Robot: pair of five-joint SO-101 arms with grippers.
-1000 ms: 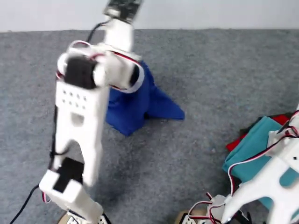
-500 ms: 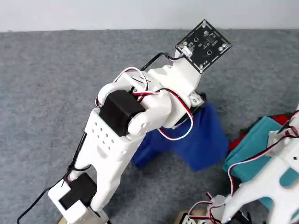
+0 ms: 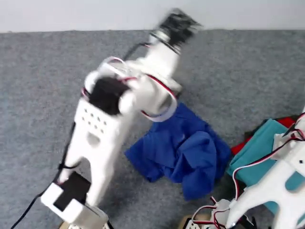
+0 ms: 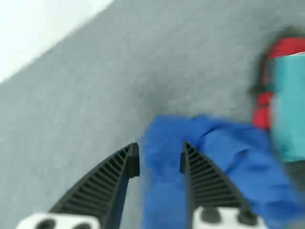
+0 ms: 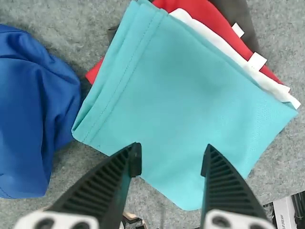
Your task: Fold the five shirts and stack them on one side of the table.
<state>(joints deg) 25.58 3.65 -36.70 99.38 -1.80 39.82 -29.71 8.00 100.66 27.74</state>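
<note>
A blue shirt (image 3: 183,150) lies crumpled on the grey table, just left of the folded stack. The stack has a teal shirt (image 3: 257,155) on top and a red shirt (image 3: 287,121) peeking out beneath. My left arm (image 3: 119,109) stands over the blue shirt's far left edge. Its gripper (image 4: 159,160) is open above the blue shirt (image 4: 214,157), holding nothing. My right gripper (image 5: 170,162) hangs open over the teal shirt (image 5: 190,105). Under that shirt lie white (image 5: 238,57), red (image 5: 200,14) and dark (image 5: 243,14) shirts. The blue shirt (image 5: 33,109) bunches up against the stack's side.
Grey carpet-like table cover (image 3: 43,95) stretches bare to the left and far side. A white wall (image 3: 71,14) bounds the back edge. The right arm's white body (image 3: 276,191) and wires fill the near right corner.
The left arm swung the blue shirt from the table's middle rightward to the stack, then let it go. The shirt now lies crumpled, and the arm has pulled back left.
</note>
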